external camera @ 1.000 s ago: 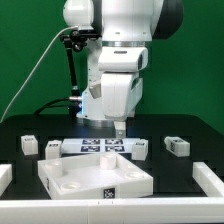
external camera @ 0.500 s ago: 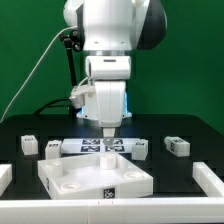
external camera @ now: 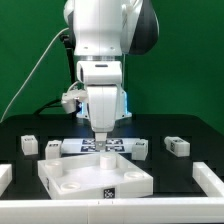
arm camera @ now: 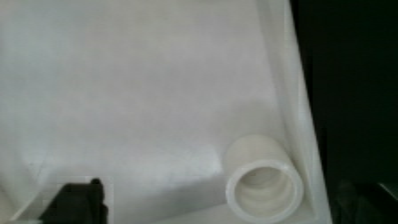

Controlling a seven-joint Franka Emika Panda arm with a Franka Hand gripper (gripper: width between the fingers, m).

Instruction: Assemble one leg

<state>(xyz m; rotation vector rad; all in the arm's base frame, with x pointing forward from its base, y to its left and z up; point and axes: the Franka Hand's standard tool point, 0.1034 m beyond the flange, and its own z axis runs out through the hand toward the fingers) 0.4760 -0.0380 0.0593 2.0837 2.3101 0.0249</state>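
**Empty fingers hang over the big square part while every leg lies off to the side**

The white arm fills the middle of the exterior view, upright above the black desk. Under it lies the large square part, white and tray-like, with sockets in its corners. Just behind that is the marker board, partly hidden by the wrist. Four small tagged legs rest loose on the desk, none seated in the square part. On the exterior view's left, one leg lies near the board's end and another leg further out. On the exterior view's right, a third leg lies near the board and a fourth leg well apart.

The likely trouble is position. The fingers hang over the back rim of the square part, not over any leg. A straight descent would probably strike that part and shove it. A low sideways sweep towards a leg could catch the rim or the board.

The fingers look spread wide and hold nothing. The wrist view shows one dark fingertip over the white surface, with a round socket near it. The other fingertip is hard to make out against the dark desk. I cannot tell whether the tips touch the part
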